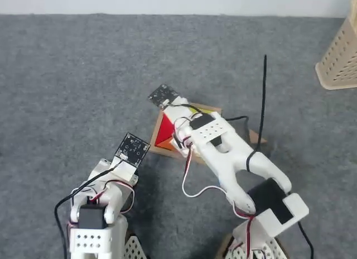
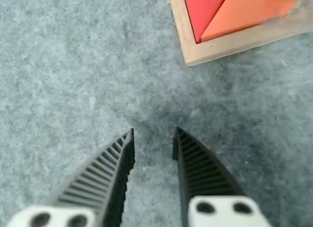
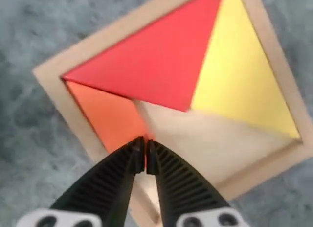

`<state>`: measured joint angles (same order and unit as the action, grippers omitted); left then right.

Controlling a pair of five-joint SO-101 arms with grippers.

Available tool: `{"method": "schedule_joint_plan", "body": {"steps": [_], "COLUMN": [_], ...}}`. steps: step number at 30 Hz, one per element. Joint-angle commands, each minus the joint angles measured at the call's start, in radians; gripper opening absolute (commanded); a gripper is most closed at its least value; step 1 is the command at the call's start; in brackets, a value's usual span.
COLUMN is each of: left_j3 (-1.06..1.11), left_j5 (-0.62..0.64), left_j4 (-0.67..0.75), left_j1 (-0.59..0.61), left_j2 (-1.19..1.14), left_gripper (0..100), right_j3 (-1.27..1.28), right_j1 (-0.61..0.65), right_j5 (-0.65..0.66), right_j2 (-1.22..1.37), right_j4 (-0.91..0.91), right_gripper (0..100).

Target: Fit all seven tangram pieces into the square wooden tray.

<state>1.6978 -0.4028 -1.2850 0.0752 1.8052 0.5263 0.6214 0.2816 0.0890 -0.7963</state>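
square wooden tray (image 3: 49, 85) on grey carpet (image 2: 73, 65) holds red triangle (image 3: 156, 65), yellow triangle (image 3: 244, 80) and orange parallelogram (image 3: 110, 114). right gripper (image 3: 145, 151) hangs over the orange edge, fingers pinched together; left gripper (image 2: 152, 139), fingers spread, waits near the tray's corner.

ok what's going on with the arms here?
Tangram fill, partway done. The tray holds a red triangle, a yellow triangle and an orange piece; part of its floor is bare. The right gripper, shut, sits over the tray at the orange piece's edge. The left gripper hangs open over the grey carpet near a tray corner, holding nothing.
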Motion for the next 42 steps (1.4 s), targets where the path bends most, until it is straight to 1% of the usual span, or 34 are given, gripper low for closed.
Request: {"method": "schedule_joint_plan", "body": {"steps": [1,3,6,8,11,13,15,19,24,28,30,32,34,37,42], "left_j3": [-0.013,-0.013,-0.013,-0.013,-0.013,-0.013,-0.013,-0.013,-0.013,-0.013,-0.013,-0.013,-0.013,-0.013,-0.013], "left_j5": [0.008,0.008,0.008,0.008,0.008,0.008,0.008,0.008,0.008,0.008,0.008,0.008,0.008,0.008,0.008], "left_j4": [0.0,0.0,0.0,0.0,0.0,0.0,0.0,0.0,0.0,0.0,0.0,0.0,0.0,0.0,0.0], "left_j1": [0.005,0.005,0.005,0.005,0.005,0.005,0.005,0.005,0.005,0.005,0.005,0.005,0.005,0.005,0.005], "left_j2": [0.021,0.021,0.021,0.021,0.021,0.021,0.021,0.021,0.021,0.021,0.021,0.021,0.021,0.021,0.021], "left_gripper": [12,12,12,12,12,12,12,12,12,12,12,12,12,12,12], "right_j3": [-0.028,-0.032,-0.083,-0.106,-0.103,-0.095,-0.101,-0.138,-0.226,-0.247,-0.255,-0.261,-0.272,-0.281,-0.292], "right_j1": [0.047,0.042,-0.016,-0.076,-0.17,-0.211,-0.236,-0.255,-0.262,-0.269,-0.291,-0.325,-0.354,-0.369,-0.352], "right_j5": [-0.011,-0.011,-0.032,-0.104,-0.233,-0.304,-0.344,-0.391,-0.396,-0.39,-0.388,-0.382,-0.324,-0.242,-0.224], "right_j2": [0.005,-0.01,-0.09,-0.163,-0.229,-0.216,-0.174,-0.058,0.088,0.159,0.171,0.173,0.176,0.176,0.166], "right_j4": [0.005,-0.01,-0.108,-0.156,-0.179,-0.179,-0.176,-0.168,-0.179,-0.179,-0.18,-0.18,-0.18,-0.191,-0.226], "right_gripper": [0.7,0.9,1.1,2.1,8.9,13.2,16.1,17.3,17.3,17.0,13.2,6.1,0.4,1.8,2.8]}}
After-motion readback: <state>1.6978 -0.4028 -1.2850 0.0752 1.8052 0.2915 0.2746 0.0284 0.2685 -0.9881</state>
